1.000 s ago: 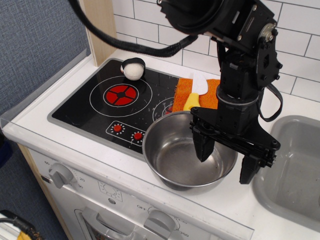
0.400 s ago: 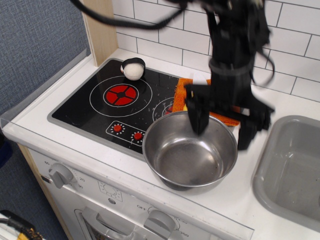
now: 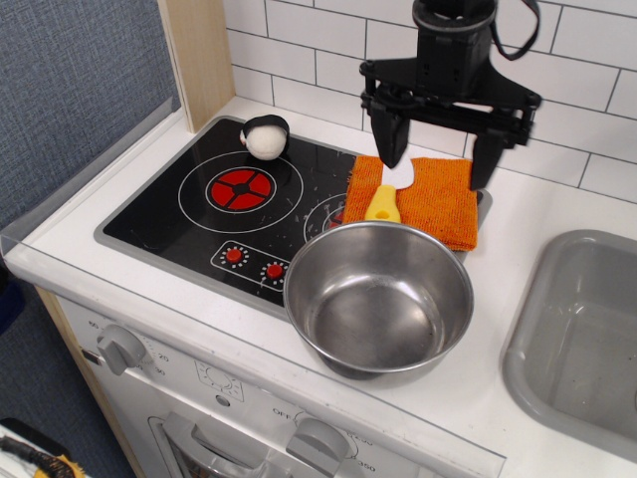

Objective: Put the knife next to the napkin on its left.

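Note:
The knife point(image 3: 387, 195) has a yellow handle and a short white blade. It lies on the left part of the orange napkin point(image 3: 438, 199), handle toward the steel bowl point(image 3: 378, 297). The napkin lies on the right end of the black stovetop point(image 3: 199, 214), just behind the bowl. My gripper point(image 3: 440, 147) hangs open above the napkin's back edge, its two black fingers wide apart. The left finger point(image 3: 390, 139) is above the knife's blade. Nothing is held.
A white ball with a black cap point(image 3: 266, 137) sits at the back of the stovetop. A grey sink point(image 3: 587, 329) is at the right. A tiled wall runs behind, and a wooden post point(image 3: 199, 60) stands at the back left.
The gripper has moved up and back, from over the bowl to above the napkin's back edge. It stays open. The knife and napkin have not moved.

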Robot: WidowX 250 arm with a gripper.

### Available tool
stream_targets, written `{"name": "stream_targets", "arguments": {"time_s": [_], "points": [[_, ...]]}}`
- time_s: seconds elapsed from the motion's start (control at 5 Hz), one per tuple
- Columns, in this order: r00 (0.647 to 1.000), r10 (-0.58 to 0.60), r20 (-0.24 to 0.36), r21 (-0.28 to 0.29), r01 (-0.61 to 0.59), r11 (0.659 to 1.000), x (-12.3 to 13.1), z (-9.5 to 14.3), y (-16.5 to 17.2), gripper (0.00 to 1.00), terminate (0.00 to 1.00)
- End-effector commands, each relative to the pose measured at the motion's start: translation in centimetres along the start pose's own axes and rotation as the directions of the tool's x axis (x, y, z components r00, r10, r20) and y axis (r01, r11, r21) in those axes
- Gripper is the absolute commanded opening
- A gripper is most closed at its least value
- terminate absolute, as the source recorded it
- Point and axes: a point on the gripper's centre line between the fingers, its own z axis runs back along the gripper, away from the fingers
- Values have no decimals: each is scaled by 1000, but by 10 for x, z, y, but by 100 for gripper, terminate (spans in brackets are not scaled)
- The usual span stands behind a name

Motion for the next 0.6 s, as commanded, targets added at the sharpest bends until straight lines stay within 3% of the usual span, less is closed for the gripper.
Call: {"name": "stream_targets", "arguments": {"time_s": [0.0, 0.4], "points": [[997, 73, -11, 26, -73, 997, 24, -26, 13, 100, 0], [993, 116, -37, 58, -113, 992, 33, -40, 33, 100, 0]]}}
